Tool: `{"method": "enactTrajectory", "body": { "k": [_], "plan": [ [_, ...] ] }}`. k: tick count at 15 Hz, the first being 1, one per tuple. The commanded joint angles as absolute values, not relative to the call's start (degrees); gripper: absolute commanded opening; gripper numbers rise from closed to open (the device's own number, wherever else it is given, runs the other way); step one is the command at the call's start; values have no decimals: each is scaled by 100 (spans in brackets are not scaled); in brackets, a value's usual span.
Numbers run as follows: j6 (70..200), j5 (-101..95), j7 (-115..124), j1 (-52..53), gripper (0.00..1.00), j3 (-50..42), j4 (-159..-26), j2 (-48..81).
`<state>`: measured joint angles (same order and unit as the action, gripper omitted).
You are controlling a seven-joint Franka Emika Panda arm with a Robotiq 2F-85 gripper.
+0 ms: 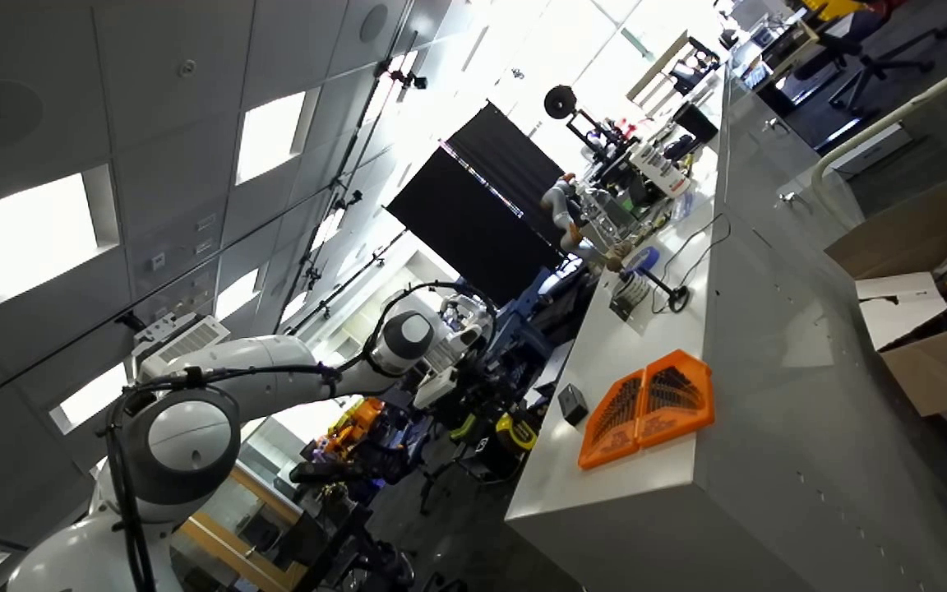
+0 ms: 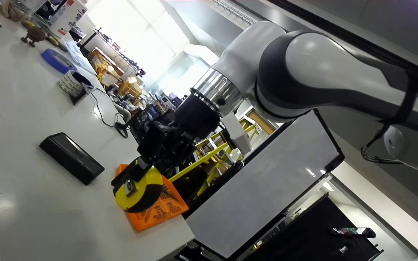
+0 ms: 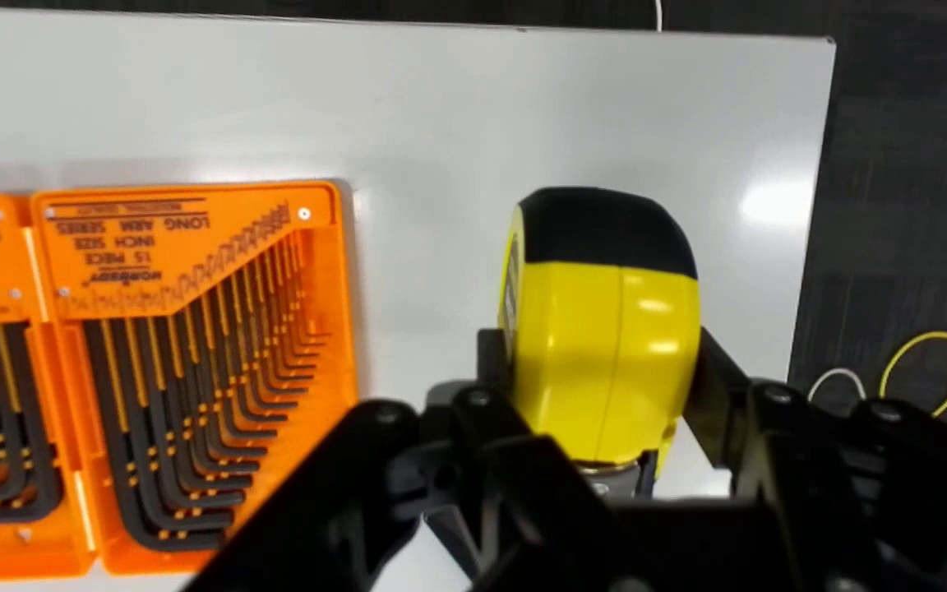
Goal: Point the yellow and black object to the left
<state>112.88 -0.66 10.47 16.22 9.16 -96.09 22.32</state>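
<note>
The yellow and black object is a tape measure (image 3: 605, 345) with a black top band, seen in the wrist view. My gripper (image 3: 601, 370) is shut on it, with one finger pressed on each side. In an exterior view the tape measure (image 2: 140, 192) hangs from the gripper (image 2: 131, 185) and overlaps the orange case in the picture. It also shows in an exterior view (image 1: 517, 433), in the air beside the table end. In the wrist view it is over the white table, right of the orange case. Its lower end is partly hidden by the gripper.
An open orange hex key case (image 3: 334, 370) lies on the white table (image 3: 441, 107), near its end. A black box (image 2: 72, 157) lies near it. Farther along are a white cup-like object (image 2: 70, 85), a blue ring (image 2: 54, 61) and a cable. The table's edges are close by.
</note>
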Motion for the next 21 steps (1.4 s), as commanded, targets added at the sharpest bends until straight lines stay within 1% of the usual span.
{"method": "enactTrajectory", "body": {
  "k": [1,4,12,16,21],
  "plan": [
    [10694,-168,-123,1464,28,1013,-9289,2230],
    [10628,-354,-1047,1467,28,1037,-9233,2299],
    [10940,-997,-3239,1493,28,1237,-9150,2580],
    [11333,-1242,-4223,1501,28,1383,-9099,2783],
    [11851,-1162,-4732,1497,28,1406,-9150,3016]
  ]
}}
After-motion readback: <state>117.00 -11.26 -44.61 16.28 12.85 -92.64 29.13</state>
